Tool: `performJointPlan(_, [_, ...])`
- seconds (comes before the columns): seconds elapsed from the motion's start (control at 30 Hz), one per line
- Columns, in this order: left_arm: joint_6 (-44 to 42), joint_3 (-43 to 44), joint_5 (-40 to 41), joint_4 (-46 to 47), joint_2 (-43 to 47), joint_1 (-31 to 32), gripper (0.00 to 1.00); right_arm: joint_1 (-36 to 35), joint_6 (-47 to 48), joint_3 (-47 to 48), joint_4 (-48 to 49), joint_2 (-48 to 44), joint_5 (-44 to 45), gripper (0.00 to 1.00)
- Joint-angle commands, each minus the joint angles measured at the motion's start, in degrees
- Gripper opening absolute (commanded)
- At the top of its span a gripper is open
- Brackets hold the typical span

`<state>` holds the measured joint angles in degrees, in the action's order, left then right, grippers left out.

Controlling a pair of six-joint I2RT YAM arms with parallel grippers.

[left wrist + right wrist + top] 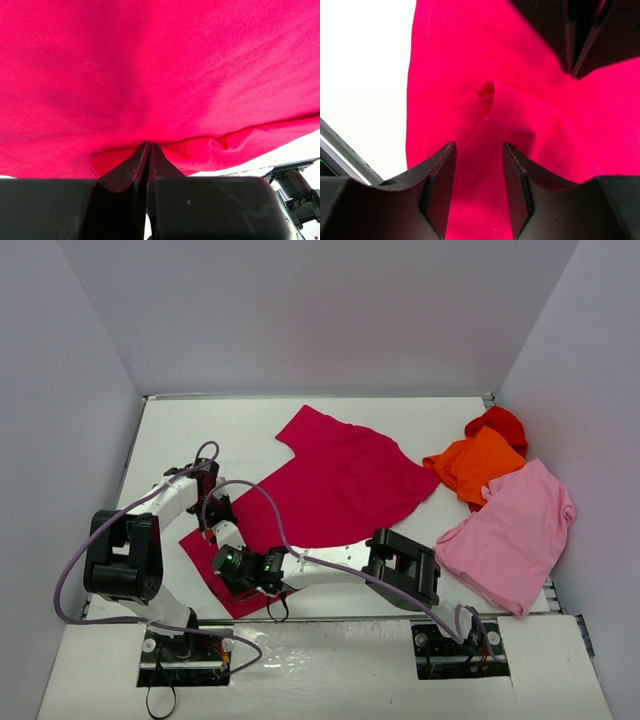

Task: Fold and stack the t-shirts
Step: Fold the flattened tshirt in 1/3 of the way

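Left gripper (149, 149): tips pressed tight together, pinching a hem edge of the crimson t-shirt (340, 485); cloth rising from the pinch in a broad, smooth sheet across the whole left wrist view; one small fold bunched just right of the closed tips; a strip of white table (200, 430) showing at lower right under the hem.

Right gripper (479, 150): jaws spread, a clear gap between them, crimson cloth seen through that gap; not closed on anything; ahead of the fingers a raised ridge of the same cloth with a small curled loop at its top; further on, at upper right of the right wrist view, the dark fingers of the other gripper with the fabric drawn up toward them; white table off to the left.

From above: both grippers close together at the near-left corner of the crimson t-shirt, left arm reaching in from the left, right arm stretched low across the near edge of the table; purple cable (262, 502) looping over the cloth between them.

Crimson t-shirt itself: spread over the middle of the table, one sleeve pointing to the far side, near-left corner darker and lying under the grippers.

Further right: orange t-shirt (478, 465) crumpled, just beside the crimson hem; bright red t-shirt (500, 423) bunched behind it, touching; light pink t-shirt (510, 530) flat along the right edge, touching the orange one.

White walls (300, 310) around the table.
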<state>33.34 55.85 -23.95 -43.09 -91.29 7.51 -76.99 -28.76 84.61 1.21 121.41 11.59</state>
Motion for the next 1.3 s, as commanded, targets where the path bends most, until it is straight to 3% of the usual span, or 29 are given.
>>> performJointPlan(0.0, [-0.9,0.6,-0.8,-0.2,2.7,0.5,0.00,0.1,-1.5,5.6,0.6,-0.3,4.7,0.39])
performJointPlan(0.37, [-1.4,0.0,-1.2,0.2,3.0,1.0,0.00,1.6,-0.9,10.9,-0.2,6.4,6.8,0.38])
performJointPlan(0.73, [-2.2,0.2,-1.2,0.0,2.7,1.0,0.00,1.6,-1.5,9.8,-2.7,4.7,9.0,0.32])
performJointPlan(0.8, [-2.3,0.1,-1.1,0.0,2.7,1.0,0.00,1.6,-1.6,9.2,-3.2,4.4,9.9,0.23])
performJointPlan(1.03, [-2.8,0.0,-1.0,-0.4,2.7,1.0,0.00,1.7,-1.7,7.8,-5.4,4.2,11.7,0.03])
performJointPlan(1.27, [-2.8,0.0,-0.8,-0.3,2.5,1.0,0.00,1.5,-1.1,7.3,-5.7,2.6,11.2,0.00])
